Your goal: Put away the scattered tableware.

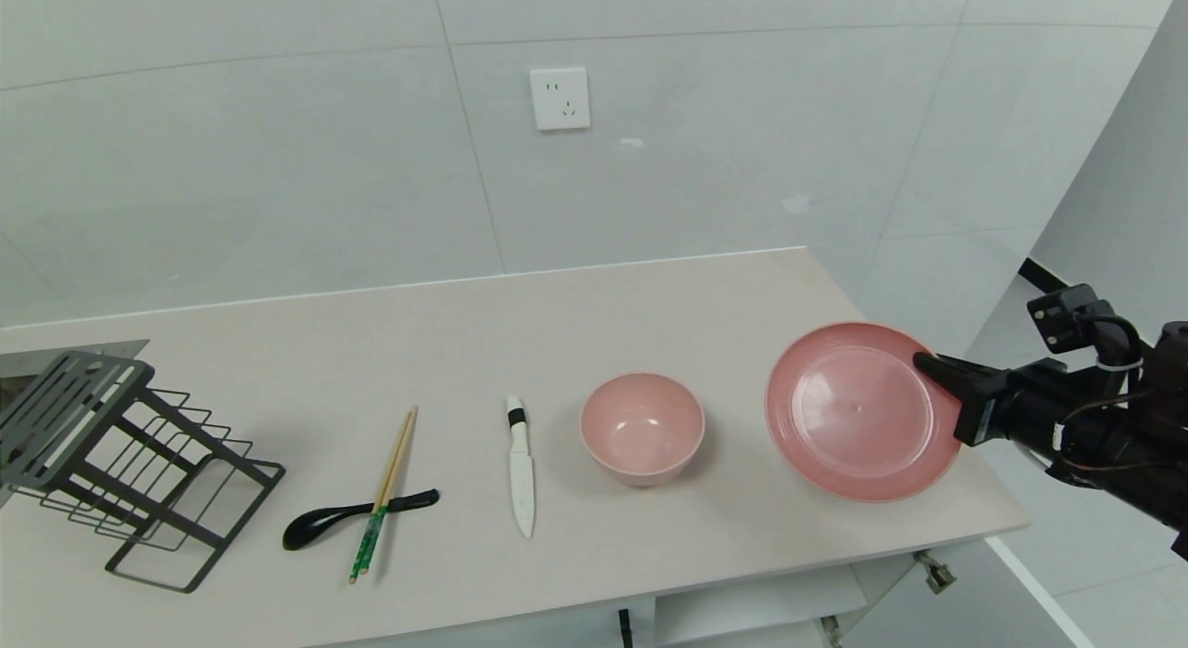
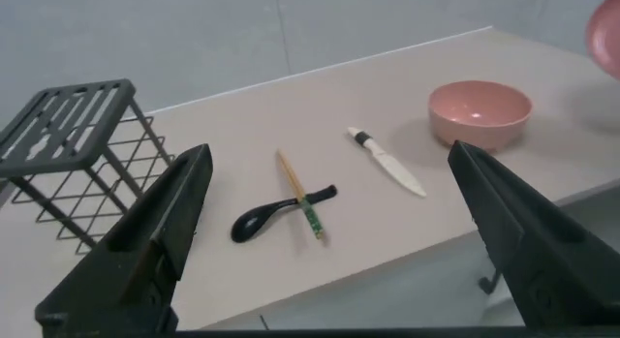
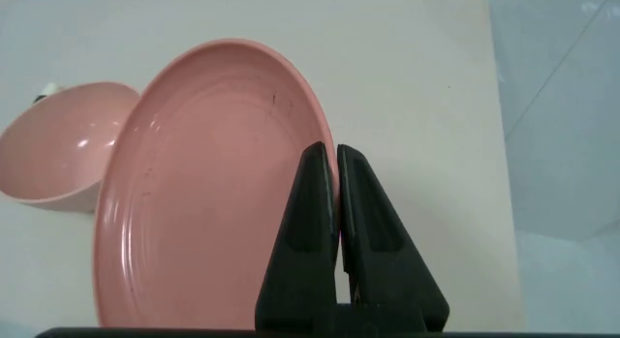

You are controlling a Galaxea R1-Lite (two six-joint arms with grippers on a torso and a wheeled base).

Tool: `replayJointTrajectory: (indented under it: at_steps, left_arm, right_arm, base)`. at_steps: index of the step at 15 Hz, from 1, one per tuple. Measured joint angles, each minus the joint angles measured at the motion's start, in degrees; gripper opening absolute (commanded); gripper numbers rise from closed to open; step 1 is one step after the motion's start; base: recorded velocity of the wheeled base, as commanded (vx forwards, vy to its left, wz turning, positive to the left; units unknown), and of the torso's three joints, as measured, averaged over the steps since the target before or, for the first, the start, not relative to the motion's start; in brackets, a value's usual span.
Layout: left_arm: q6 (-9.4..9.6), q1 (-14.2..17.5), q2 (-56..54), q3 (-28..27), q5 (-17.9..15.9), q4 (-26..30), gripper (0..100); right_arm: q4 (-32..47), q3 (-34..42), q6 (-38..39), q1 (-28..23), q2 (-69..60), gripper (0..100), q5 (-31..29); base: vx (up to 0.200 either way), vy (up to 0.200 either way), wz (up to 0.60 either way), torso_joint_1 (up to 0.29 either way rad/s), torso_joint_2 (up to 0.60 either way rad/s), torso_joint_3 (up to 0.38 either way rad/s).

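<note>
Firstly, left claw [image 2: 329, 149]: wide open, held short of the counter's front edge as I see it in the left wrist view.
Rack [image 1: 70, 411]: black wire, lower left of the head frame, standing at the left end of the counter [image 1: 650, 304].
Spoon [image 1: 320, 523]: black, lying flat just right of the rack, bowl end toward the rack.
Chopsticks [image 1: 383, 495]: a pair laid together across the spoon's handle and touching it, green ends toward the front edge.
Knife [image 1: 521, 476]: white with a black band on the handle, lower centre, apart from the chopsticks, tip toward the front edge.
Bowl [image 1: 642, 428]: pink, upright, just right of the knife, not touching it.
Plate [image 1: 854, 411]: pink, right of centre, near the bowl, its right side overlapping the counter's right edge.
Right claw [image 1: 923, 362]: closed on the plate's right rim; my right wrist view shows both fingers pinching that rim.
</note>
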Motion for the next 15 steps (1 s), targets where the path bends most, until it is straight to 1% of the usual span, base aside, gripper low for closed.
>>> replayJointTrajectory:
  at_steps: [2, 4, 6, 8, 9, 12, 15]
  left_arm:
    - [-1.26, -1.66, 3.08, -3.21, -1.41, -0.06, 100]
    - [-2.35, -3.94, 8.87, -6.56, -3.96, -0.24, 100]
    - [-2.93, -5.9, 15.99, -8.98, -5.66, -1.04, 100]
    - [-3.04, -7.14, 22.93, -10.53, -7.08, -3.56, 100]
    - [-3.01, -7.67, 26.88, -11.11, -7.72, -6.19, 100]
    - [-2.18, -8.39, 38.88, -11.8, -9.19, -17.27, 100]
    - [-1.58, -8.68, 54.27, -11.97, -13.13, -33.91, 100]
  right_arm:
    - [-1.16, -0.2, 0.18, 0.17, -0.83, 0, 0.02]
    - [-2.17, -0.91, 1.01, 1.24, -1.08, 0, 0.05]
    - [-2.72, -1.71, 1.51, 3.12, -1.24, 0, 0.1]
    - [-2.83, -1.99, 1.72, 4.19, -1.52, 0, 0.13]
    - [-3.21, -1.96, 1.72, 4.41, -1.83, 0, 0.16]
    - [-3.6, 0.77, 1.69, 4.58, -4.34, 0, 0.21]
    - [-3.78, 3.23, 1.54, 2.79, -9.73, 0, 0.22]
  base:
    - [0.0, 0.0, 0.0, 0.0, 0.0, 0.0]
    - [0.0, 0.0, 0.0, 0.0, 0.0, 0.0]
    - [0.0, 0.0, 0.0, 0.0, 0.0, 0.0]
    - [0.0, 0.0, 0.0, 0.0, 0.0, 0.0]
    - [0.0, 0.0, 0.0, 0.0, 0.0, 0.0]
    - [0.0, 0.0, 0.0, 0.0, 0.0, 0.0]
    - [0.0, 0.0, 0.0, 0.0, 0.0, 0.0]
